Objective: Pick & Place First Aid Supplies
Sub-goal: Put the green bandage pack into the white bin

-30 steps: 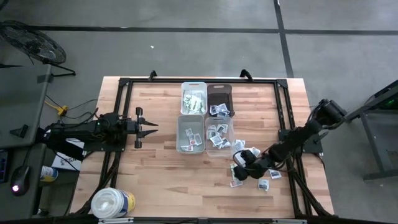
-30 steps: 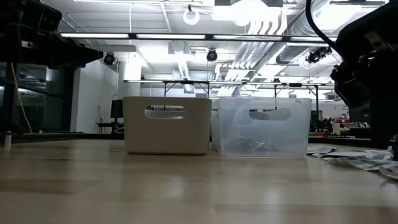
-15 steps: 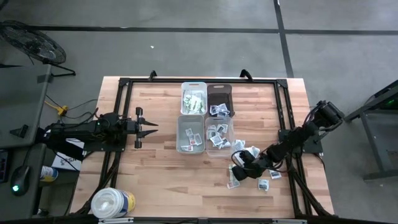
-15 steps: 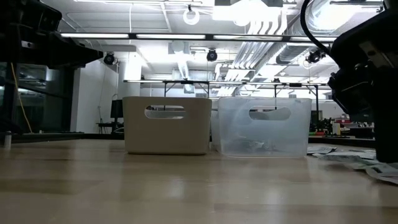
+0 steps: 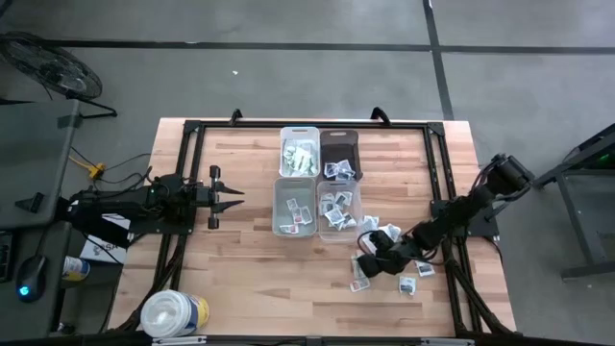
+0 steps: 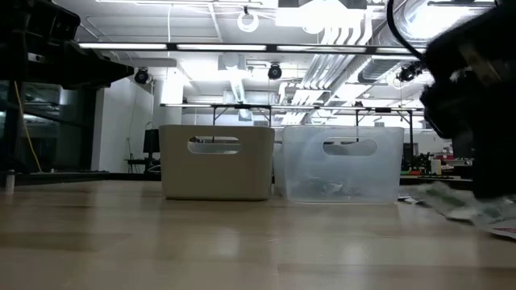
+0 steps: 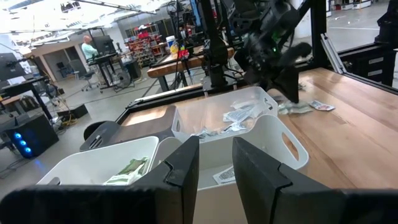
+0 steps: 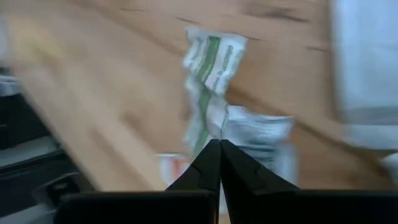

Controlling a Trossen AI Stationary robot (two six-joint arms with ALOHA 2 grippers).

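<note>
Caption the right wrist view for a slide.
Right gripper shut on a packet with green print, above the wooden table.

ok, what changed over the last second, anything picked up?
The right claw has closed; its fingertips now meet on the loose packets by the bins, pinching a green-printed packet that hangs from them, apparently with others. The arm itself barely shifted. The left claw, the bins and the white tub stayed put.

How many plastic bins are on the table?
4, in a two-by-two cluster: white back-left bin, dark back-right bin, pale front-left bin, clear front-right bin. None seems hidden.
</note>
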